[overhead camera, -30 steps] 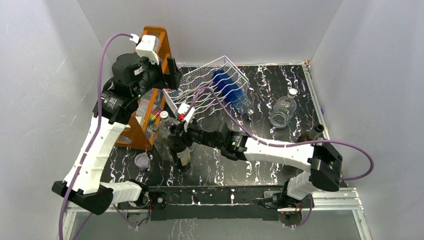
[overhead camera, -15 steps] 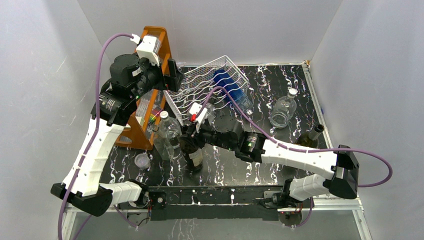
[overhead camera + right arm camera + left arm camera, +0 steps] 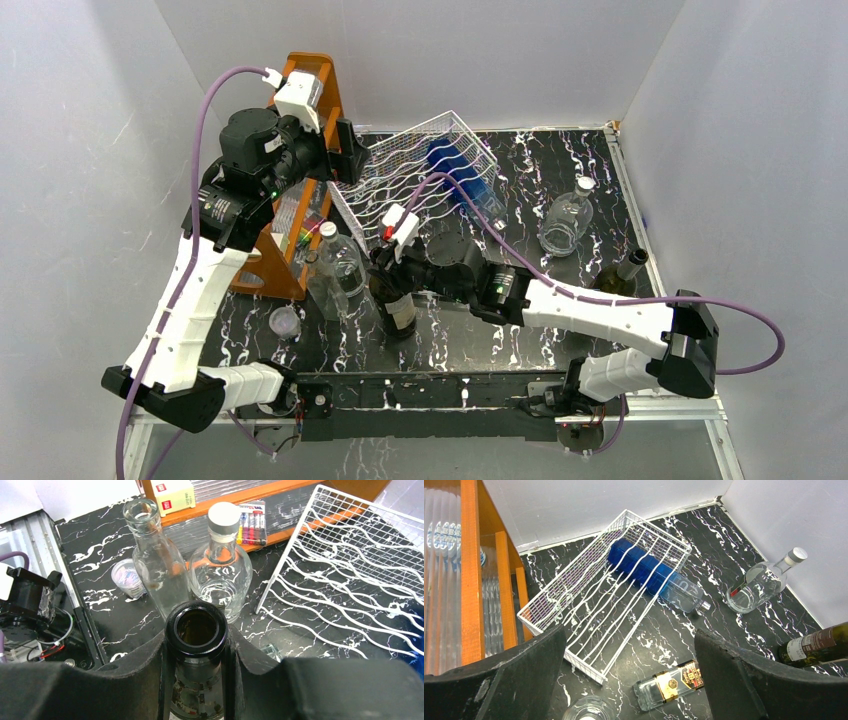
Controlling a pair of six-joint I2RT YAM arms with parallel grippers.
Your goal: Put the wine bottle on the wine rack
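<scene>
The wine bottle (image 3: 398,308) is dark glass with a pale label, its open mouth (image 3: 197,628) facing the right wrist camera. My right gripper (image 3: 386,268) (image 3: 197,652) is shut on its neck and holds it nearly upright at the front middle of the table. Whether its base touches the table I cannot tell. The white wire wine rack (image 3: 392,185) (image 3: 599,605) (image 3: 350,575) stands tilted behind it, apart from it. My left gripper (image 3: 345,150) (image 3: 629,640) hangs open and empty high above the rack's left end.
A blue bottle (image 3: 460,172) (image 3: 644,570) lies in the rack. Two clear bottles (image 3: 338,262) (image 3: 220,572) stand left of the held one, beside a small cup (image 3: 285,322). The orange frame (image 3: 312,120) stands at the left. A round clear bottle (image 3: 565,222) and a dark bottle (image 3: 620,275) stand at the right.
My right arm has carried the wine bottle to the right, away from the two clear bottles. The left arm has stayed where it was.
</scene>
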